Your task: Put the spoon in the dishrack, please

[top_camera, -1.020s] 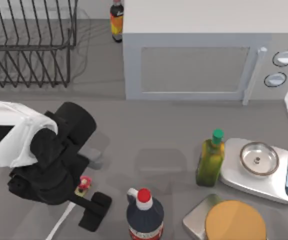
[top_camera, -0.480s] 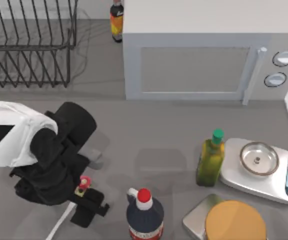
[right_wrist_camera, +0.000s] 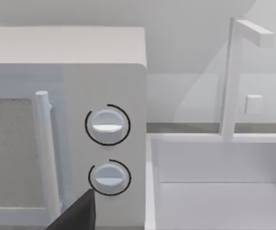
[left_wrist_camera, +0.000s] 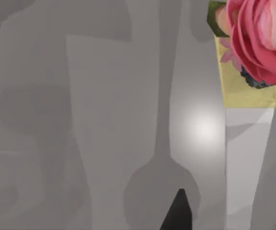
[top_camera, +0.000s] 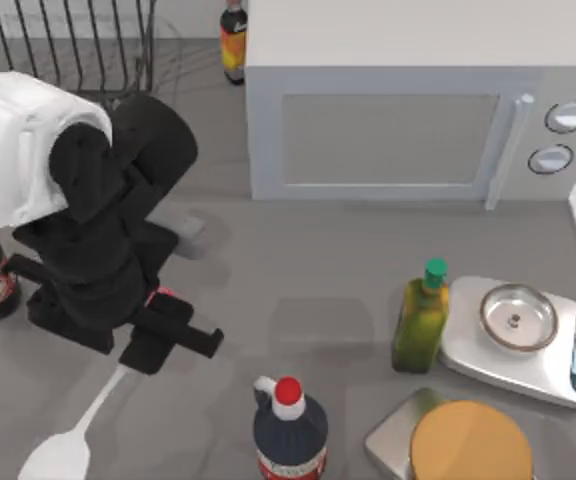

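In left gripper [top_camera: 160,330]: spoon [top_camera: 80,425].

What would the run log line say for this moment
left gripper: shut on spoon, lifted above table | dishrack: behind arm, spoon not yet in it | right arm: parked near microwave

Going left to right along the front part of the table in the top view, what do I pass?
Spoon → left tool holding its handle → red-capped dark bottle → green-capped oil bottle → scale with metal bowl.
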You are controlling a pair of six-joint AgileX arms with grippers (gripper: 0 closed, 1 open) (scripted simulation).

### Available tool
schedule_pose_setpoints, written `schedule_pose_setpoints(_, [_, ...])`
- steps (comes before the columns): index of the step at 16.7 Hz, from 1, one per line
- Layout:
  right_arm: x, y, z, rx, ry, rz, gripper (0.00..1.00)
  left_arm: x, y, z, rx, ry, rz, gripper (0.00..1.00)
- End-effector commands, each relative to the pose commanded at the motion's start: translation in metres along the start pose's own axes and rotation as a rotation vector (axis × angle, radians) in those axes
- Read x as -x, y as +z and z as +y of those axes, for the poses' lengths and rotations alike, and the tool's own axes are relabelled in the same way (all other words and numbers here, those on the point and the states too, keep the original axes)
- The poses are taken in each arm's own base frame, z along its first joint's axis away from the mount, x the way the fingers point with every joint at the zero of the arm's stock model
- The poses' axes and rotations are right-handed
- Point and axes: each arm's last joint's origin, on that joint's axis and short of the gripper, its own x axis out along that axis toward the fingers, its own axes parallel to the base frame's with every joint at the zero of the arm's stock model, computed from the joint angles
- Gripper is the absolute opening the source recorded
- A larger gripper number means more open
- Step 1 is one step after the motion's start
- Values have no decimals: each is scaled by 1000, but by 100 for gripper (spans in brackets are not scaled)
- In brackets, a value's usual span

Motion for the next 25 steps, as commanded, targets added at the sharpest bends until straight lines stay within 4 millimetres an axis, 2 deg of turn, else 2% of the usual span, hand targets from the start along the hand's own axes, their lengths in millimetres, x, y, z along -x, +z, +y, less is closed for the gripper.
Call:
schedule_pose_setpoints(5, [0,0,0,0,0,0,100,83,-11,-2,-17,-5,16,0])
schedule_pose_setpoints(8, [0,0,0,0,0,0,100,112,-20,0,-15,-8,-14,0])
schedule_pose_setpoints(14, [0,0,0,0,0,0,100,113,-20,1,-13,-8,-17,0])
schedule_pose_setpoints(17, [0,0,0,0,0,0,100,119,-22,12,25,-25,-102,0])
schedule_pose_setpoints(21, [0,0,0,0,0,0,100,134,-27,45,139,-52,-377,0])
schedule_pose_setpoints(25, [0,0,0,0,0,0,100,157,-39,86,256,-14,-772,0])
